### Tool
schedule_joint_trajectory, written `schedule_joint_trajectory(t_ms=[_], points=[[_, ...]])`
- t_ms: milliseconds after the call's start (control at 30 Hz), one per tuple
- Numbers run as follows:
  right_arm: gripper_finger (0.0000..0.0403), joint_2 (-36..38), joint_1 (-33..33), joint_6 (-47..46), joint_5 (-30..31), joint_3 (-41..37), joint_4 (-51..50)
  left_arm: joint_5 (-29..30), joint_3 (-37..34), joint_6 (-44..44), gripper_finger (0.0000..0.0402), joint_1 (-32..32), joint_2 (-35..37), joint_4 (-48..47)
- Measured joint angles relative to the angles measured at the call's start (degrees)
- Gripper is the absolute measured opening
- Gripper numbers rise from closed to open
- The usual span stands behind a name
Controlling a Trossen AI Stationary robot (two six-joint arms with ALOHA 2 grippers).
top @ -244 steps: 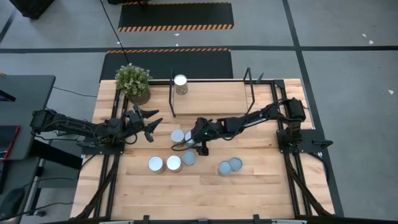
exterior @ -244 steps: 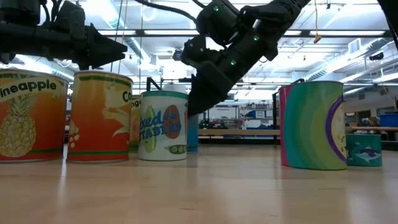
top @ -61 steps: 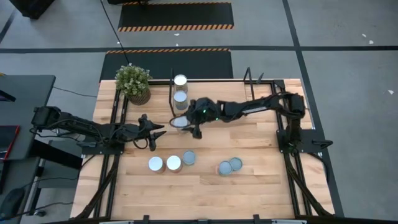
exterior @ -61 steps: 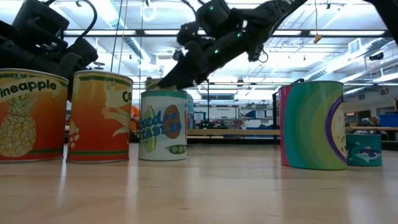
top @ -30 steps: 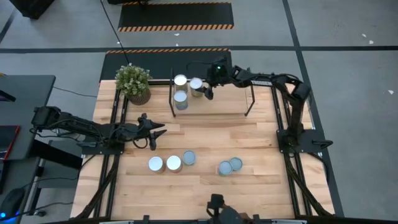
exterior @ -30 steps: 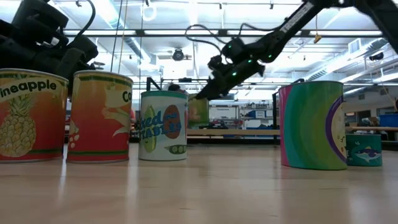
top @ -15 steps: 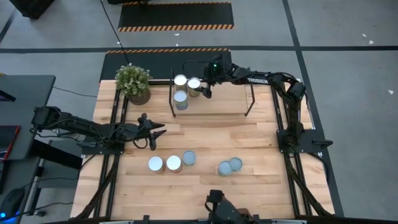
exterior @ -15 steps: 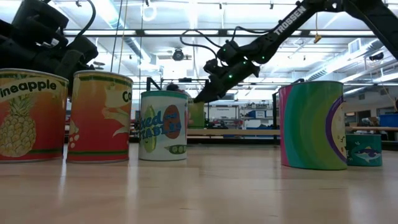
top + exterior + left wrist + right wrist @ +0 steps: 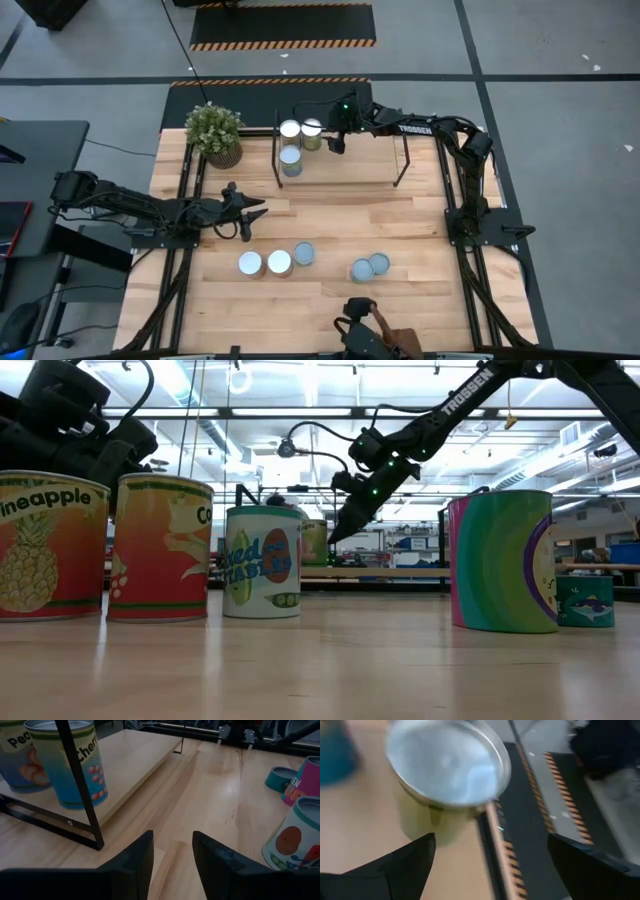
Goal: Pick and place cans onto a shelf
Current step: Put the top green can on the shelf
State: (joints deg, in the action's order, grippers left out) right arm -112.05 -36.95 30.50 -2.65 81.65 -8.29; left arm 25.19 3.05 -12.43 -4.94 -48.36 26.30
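Observation:
The shelf (image 9: 350, 165) stands at the table's far side, and three cans stand on its wooden board. These are a silver-topped can (image 9: 290, 129) at the far left corner, a can (image 9: 312, 128) beside it, and one (image 9: 290, 156) nearer. My right gripper (image 9: 334, 143) is open just to the right of the middle can (image 9: 447, 762); its fingers stand apart from the can. The can also shows in the low view (image 9: 316, 543). My left gripper (image 9: 255, 208) is open and empty, low over the table, left of centre (image 9: 172, 840).
Several cans stand on the table's near half: two silver tops (image 9: 249, 263) (image 9: 279, 262), a blue top (image 9: 303, 254) and a pair (image 9: 368, 267). A potted plant (image 9: 213, 130) stands at the far left. Bare board lies right of the shelf's cans (image 9: 370, 150). A dark object (image 9: 365, 338) shows at the near edge.
My right gripper has carried the can toward the shelf's far left corner and set it on the board beside the silver-topped can. It has then drawn back toward the right, and the can stands free of the fingers. My left arm has moved lower.

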Motion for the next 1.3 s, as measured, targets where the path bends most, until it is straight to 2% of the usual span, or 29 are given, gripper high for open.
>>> schedule_joint_trajectory(t_ms=[100, 167, 300, 467, 733, 967, 1300], points=[[0.0391, 0.00, 0.00, 1.20, 6.00, 0.00, 0.25, 0.01, 0.00, 0.06, 0.0142, 0.00, 0.00, 0.00], [0.0389, 0.07, -0.04, 1.17, 5.63, 0.00, -0.14, 0.01, 0.00, 0.08, 0.0142, 0.01, 0.01, 0.00], [0.0385, 0.71, 0.00, 1.10, 0.86, 0.00, -3.95, 0.02, 0.00, 0.04, 0.0142, 0.01, 0.00, 0.00], [0.0379, 1.14, -1.11, -0.71, -11.38, 0.00, -7.07, 0.01, 0.00, 0.20, 0.0142, 0.00, 0.02, 0.00], [0.0374, 0.68, -3.83, -0.93, -21.52, -0.04, -3.88, 0.03, 0.00, 0.12, 0.0142, -0.01, 0.00, 0.02], [0.0373, 0.67, -4.00, -1.32, -23.19, 0.10, -1.72, 0.42, 0.00, 0.20, 0.0142, 0.01, 0.00, 0.02], [0.0373, 0.61, -3.78, -1.86, -24.13, 6.12, -8.40, 0.46, 0.00, 1.72, 0.0142, -0.01, 0.01, 0.11]])
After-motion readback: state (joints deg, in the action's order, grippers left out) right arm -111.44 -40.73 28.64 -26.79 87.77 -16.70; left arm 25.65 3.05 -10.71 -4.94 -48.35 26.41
